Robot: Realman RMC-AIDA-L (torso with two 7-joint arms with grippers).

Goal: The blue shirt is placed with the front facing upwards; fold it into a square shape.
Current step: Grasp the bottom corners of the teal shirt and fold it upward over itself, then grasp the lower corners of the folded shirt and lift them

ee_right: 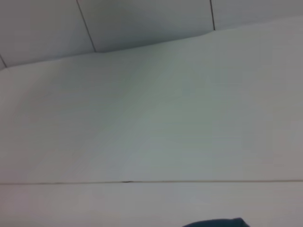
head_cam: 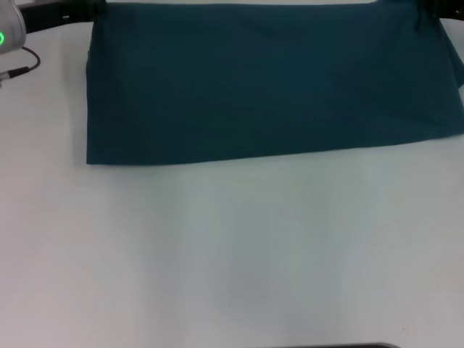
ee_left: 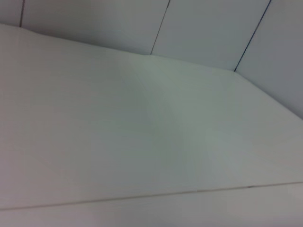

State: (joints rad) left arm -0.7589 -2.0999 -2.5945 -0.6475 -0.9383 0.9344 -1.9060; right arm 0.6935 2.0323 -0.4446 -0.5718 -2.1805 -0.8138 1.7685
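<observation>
The blue shirt (head_cam: 268,83) lies across the far part of the white table (head_cam: 232,254) as a wide folded band, plain side up, with no lettering or collar showing. Its near edge is a straight fold and its right end reaches the picture's edge. A dark part of my left gripper (head_cam: 85,9) shows at the shirt's far left corner, and a dark part of my right gripper (head_cam: 426,10) at its far right corner. In the right wrist view only a sliver of the shirt (ee_right: 215,223) shows. The left wrist view shows bare table (ee_left: 142,142) and wall.
A grey part of my left arm with a green light (head_cam: 9,35) and a thin cable (head_cam: 22,67) shows at the table's far left. The white table stretches from the shirt's near edge to the front. A panelled wall (ee_right: 142,23) stands behind the table.
</observation>
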